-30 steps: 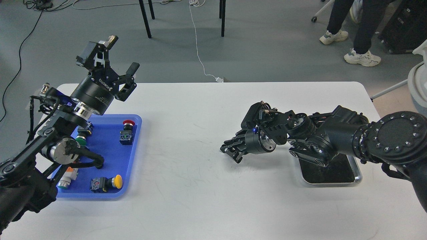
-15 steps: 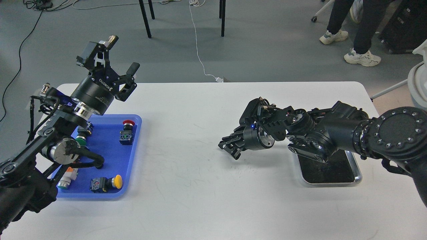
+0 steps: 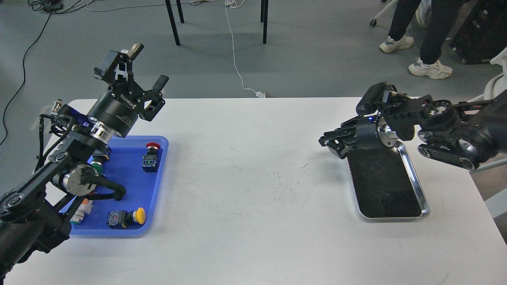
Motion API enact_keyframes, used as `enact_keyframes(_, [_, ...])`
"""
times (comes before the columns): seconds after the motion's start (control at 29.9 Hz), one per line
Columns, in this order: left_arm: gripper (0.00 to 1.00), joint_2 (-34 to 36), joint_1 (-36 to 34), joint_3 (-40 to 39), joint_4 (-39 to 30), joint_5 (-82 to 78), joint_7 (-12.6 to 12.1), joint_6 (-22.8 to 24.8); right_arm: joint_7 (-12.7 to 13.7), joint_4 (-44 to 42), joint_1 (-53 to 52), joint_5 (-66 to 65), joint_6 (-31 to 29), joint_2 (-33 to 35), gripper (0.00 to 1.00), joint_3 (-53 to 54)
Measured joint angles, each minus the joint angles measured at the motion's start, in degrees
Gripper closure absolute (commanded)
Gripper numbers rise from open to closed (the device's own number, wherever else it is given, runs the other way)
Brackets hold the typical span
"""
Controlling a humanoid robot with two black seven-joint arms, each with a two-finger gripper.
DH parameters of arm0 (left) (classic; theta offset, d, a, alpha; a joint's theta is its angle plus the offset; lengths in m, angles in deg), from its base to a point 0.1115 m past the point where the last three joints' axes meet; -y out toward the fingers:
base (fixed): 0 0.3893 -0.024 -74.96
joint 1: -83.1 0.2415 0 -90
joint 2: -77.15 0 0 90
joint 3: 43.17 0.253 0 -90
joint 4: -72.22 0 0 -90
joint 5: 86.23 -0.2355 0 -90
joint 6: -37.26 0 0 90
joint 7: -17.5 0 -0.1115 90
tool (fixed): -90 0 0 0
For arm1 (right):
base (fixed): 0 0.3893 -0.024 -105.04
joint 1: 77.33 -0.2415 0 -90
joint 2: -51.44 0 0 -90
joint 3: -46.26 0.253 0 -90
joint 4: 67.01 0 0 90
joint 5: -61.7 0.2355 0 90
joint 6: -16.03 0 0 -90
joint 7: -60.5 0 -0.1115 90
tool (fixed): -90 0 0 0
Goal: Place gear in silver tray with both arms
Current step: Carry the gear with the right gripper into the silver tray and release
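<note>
White table (image 3: 253, 198) underneath: silver tray (image 3: 420, 185) at right, far end hidden behind the right gripper (image 3: 330, 143), whose grip I cannot tell. Left gripper (image 3: 144, 85) spread wide, holding nothing, above the blue tray (image 3: 156, 186).

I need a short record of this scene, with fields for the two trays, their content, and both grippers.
silver tray: right part of the white table, nothing in it but a black lining
blue tray: left part of the table, holds push buttons, one red-capped, one yellow-capped
left gripper: open, raised above the far end of the blue tray, holds nothing
right gripper: over the silver tray's far-left corner; fingers unclear
</note>
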Motion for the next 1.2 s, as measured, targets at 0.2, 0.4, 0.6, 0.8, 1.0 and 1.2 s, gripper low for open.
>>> enact_keyframes(0.2, [0.02,-1.2,0.0,0.2,0.0,-0.1,-0.4,0.0,0.0,-0.5,3.3,-4.8,-0.1,7.0,0.84,0.0])
enact_keyframes(0.4, [0.02,-2.0,0.0,0.4,0.1,-0.1,-0.7,0.0,0.0,-4.3,7.2,-4.8,-0.1,7.4,0.84,0.9])
enact_keyframes(0.6, [0.02,-1.8,0.0,0.3,0.1,-0.1,-0.7,-0.1,0.0,-6.5,9.9,-4.5,-0.1,5.6,0.79,2.0])
enact_keyframes(0.8, [0.02,-1.8,0.0,0.3,0.0,-0.1,-0.7,-0.1,0.0,-8.4,11.5,-4.5,-0.1,3.4,0.71,2.7])
enact_keyframes(1.0, [0.02,-1.8,0.0,0.2,0.0,-0.1,-0.7,-0.1,0.0,-8.5,12.1,-4.5,-0.1,2.9,0.61,3.0])
enact_keyframes(1.2, [0.02,-1.7,0.0,0.2,0.0,-0.1,-0.7,0.0,0.0,-8.2,12.2,-4.4,0.0,2.6,0.24,3.1])
